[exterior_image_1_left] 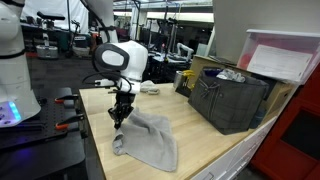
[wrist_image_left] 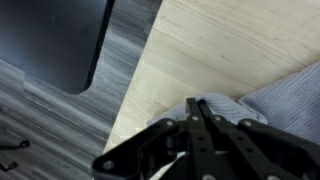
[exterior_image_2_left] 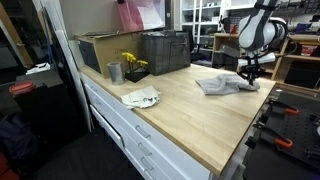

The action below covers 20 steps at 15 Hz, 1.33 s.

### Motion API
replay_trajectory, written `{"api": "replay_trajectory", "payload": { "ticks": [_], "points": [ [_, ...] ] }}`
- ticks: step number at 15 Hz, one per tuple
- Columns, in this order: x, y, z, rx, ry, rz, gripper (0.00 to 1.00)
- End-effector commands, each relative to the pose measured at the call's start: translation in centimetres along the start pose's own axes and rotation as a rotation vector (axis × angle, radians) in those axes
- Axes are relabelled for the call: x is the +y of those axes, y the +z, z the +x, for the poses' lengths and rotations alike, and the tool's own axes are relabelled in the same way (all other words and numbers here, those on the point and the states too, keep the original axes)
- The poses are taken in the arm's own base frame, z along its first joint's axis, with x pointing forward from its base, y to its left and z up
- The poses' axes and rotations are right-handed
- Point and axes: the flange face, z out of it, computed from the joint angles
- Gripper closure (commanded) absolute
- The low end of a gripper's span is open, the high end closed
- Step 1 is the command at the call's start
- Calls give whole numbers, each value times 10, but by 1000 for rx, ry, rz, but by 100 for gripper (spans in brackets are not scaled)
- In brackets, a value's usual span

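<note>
- Pinching a corner of the grey cloth (exterior_image_1_left: pixel 152 140), my gripper (exterior_image_1_left: pixel 118 117) stands fully closed on it.
- Soft, light, limp; edges suit gripping, I judge.

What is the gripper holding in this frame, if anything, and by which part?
The grey fabric cloth, pinched by the shut fingers at its corner near the edge of the wooden table.

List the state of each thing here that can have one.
gripper: shut, pinching a corner of the grey towel
grey towel: rumpled, one corner drawn up to the gripper
white cloth: crumpled, lying free
metal cup: upright
drawers: shut
black crate: upright, open on top
</note>
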Motion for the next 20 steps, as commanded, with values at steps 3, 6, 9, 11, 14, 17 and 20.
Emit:
{"api": "replay_trajectory", "payload": {
  "ticks": [3, 6, 9, 11, 14, 17, 20],
  "points": [
    [15, -50, 18, 67, 53, 17, 52],
    [-2, -87, 32, 138, 16, 107, 30],
    [-44, -112, 35, 172, -73, 181, 6],
    [-76, -119, 31, 178, -139, 217, 0],
    [-130, -117, 23, 160, -234, 260, 0],
    [-173, -106, 27, 150, -299, 274, 0],
    [-204, -88, 44, 146, -344, 261, 0]
  ]
}}
